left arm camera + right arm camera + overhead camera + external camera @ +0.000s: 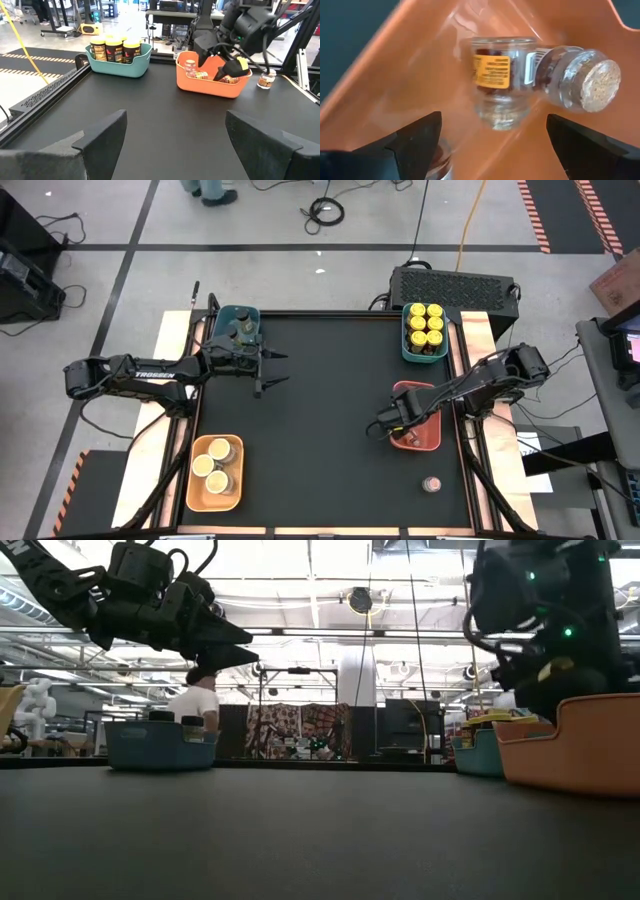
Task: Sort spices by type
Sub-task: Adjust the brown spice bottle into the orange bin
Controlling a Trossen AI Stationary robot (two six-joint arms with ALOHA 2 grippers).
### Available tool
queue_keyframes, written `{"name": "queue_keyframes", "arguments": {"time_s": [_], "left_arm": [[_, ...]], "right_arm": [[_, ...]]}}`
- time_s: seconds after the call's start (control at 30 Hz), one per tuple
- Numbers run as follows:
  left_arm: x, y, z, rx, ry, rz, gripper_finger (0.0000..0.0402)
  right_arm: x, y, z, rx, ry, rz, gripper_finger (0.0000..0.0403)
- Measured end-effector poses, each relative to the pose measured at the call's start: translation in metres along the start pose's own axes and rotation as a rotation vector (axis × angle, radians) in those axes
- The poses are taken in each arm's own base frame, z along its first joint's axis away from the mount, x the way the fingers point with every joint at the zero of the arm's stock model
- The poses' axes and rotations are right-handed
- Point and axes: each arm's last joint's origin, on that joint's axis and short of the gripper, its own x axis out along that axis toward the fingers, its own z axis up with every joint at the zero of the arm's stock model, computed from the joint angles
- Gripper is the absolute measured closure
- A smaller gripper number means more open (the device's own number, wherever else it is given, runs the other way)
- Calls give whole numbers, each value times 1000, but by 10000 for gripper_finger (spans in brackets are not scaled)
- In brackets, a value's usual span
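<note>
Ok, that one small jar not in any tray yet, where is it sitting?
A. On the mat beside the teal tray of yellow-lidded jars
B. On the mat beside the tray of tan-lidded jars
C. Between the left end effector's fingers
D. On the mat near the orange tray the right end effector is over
D: the loose jar stands alone on the mat just past the orange tray, where the right end effector hangs open over that tray.

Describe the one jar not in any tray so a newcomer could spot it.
Start at the black table and find the orange-red tray under the right gripper. Just beyond that tray, toward the table's near right corner, a tiny pinkish-lidded jar stands alone on the bare mat. Every other jar sits inside a tray.
</note>
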Motion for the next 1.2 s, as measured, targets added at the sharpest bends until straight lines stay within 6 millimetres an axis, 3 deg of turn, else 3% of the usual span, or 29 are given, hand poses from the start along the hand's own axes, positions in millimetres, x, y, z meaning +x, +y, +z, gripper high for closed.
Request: {"name": "queue_keyframes", "arguments": {"time_s": [0.33,1.0,1.2], "left_arm": [[0,0,0,1,0,-2,61],[0,0,0,3,0,-1,61],[0,0,0,3,0,-1,61]], "right_arm": [[22,-3,-3,9,-16,7,83],[23,1,0,53,-107,37,93],[23,1,0,53,-108,41,142]]}}
